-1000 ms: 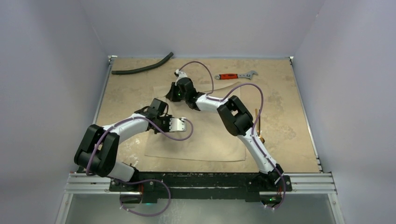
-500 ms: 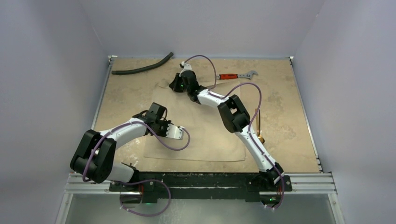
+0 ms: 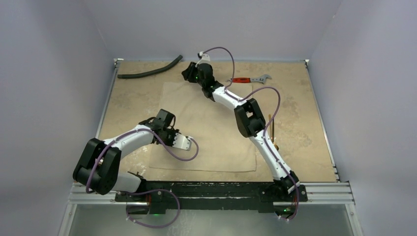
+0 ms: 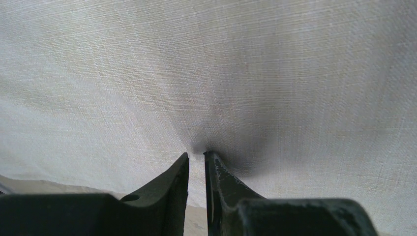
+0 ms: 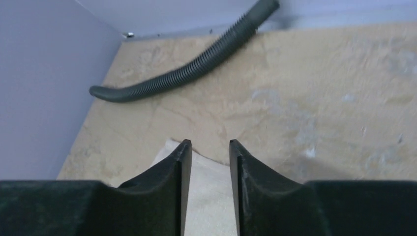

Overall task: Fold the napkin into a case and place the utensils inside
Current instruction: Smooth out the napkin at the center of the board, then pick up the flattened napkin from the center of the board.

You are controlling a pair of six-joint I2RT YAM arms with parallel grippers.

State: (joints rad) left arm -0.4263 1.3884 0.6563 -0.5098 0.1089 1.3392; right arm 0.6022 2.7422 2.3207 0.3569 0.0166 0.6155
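The beige napkin point(image 3: 211, 132) lies spread flat in the middle of the table. My right gripper point(image 3: 188, 74) hovers over the cloth's far edge, near its far left corner. It is open, and in the right wrist view point(image 5: 206, 142) that napkin edge point(image 5: 209, 196) shows loose between the fingers. My left gripper point(image 3: 186, 142) is low over the napkin's left part. In the left wrist view point(image 4: 196, 155) its tips touch the cloth point(image 4: 246, 73) with a narrow slit between them. Gold utensils point(image 3: 269, 125) lie on the table just right of the napkin, partly behind the right arm.
A curved black hose point(image 3: 150, 72) point(image 5: 187, 73) lies at the far left by the back wall. A red-handled wrench point(image 3: 249, 79) sits at the far edge, right of my right gripper. Walls close in the table on three sides.
My right gripper moved toward the back wall with the napkin's corner, spreading the cloth flat, then opened and let go. My left gripper slid slightly nearer and its jaws narrowed.
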